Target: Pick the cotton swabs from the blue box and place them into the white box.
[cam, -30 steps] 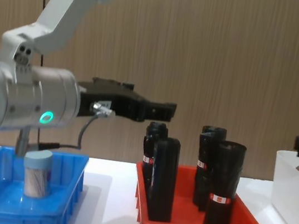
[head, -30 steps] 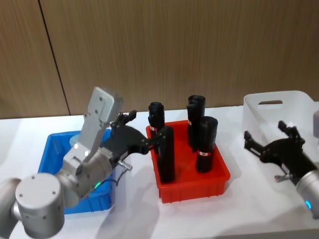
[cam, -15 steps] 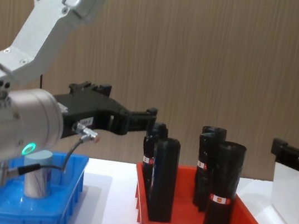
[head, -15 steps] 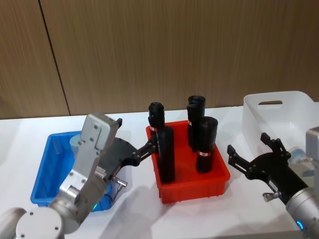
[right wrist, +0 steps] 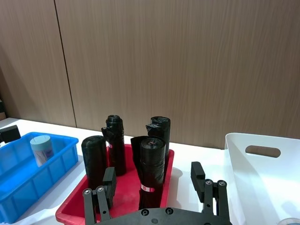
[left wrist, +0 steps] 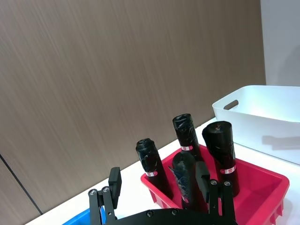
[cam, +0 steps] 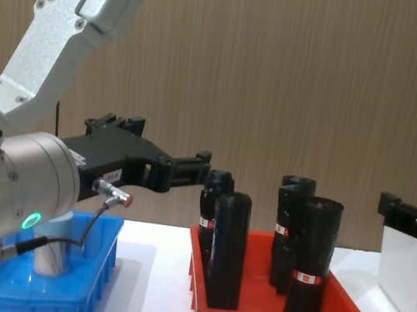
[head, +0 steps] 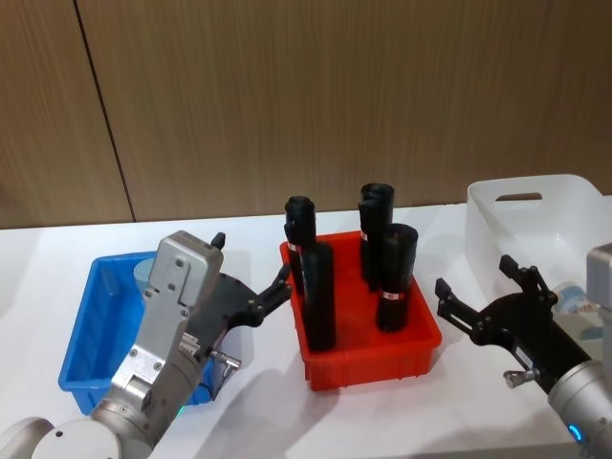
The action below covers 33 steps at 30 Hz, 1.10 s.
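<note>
One jar of cotton swabs (right wrist: pixel 40 149) stands upright in the blue box (head: pixel 86 325) on the desk (head: pixel 459 402), my left tool (head: pixel 251 263) hangs released in the air between that box and the red bin (head: pixel 373 359), and my right tool (head: pixel 475 277), also released, hovers before the white box (head: pixel 555 229)

Robot lab, white table (head: pixel 382 411), wood-panelled wall (head: pixel 287 96)
</note>
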Each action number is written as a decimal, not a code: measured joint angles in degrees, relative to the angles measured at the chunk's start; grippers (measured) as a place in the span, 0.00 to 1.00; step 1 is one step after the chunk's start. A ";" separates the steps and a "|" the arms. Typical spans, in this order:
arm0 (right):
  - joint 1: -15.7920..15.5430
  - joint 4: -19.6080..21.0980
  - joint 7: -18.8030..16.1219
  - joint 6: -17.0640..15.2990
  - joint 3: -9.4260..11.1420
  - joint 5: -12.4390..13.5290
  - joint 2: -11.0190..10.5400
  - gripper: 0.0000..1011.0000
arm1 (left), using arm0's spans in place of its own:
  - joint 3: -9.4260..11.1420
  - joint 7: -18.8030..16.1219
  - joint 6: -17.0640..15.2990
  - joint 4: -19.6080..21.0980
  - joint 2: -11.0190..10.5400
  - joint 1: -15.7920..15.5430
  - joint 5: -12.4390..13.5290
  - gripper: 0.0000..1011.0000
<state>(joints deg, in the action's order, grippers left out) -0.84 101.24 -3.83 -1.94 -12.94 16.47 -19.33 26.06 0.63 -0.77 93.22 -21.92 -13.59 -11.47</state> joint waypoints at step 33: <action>4.69 -6.12 -4.79 -3.46 0.54 0.90 1.22 0.99 | -0.04 0.00 -0.03 -0.04 0.02 0.00 -0.01 0.99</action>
<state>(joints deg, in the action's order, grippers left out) 3.84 95.11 -8.62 -5.41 -12.40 17.38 -18.11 26.02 0.63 -0.80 93.17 -21.89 -13.58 -11.48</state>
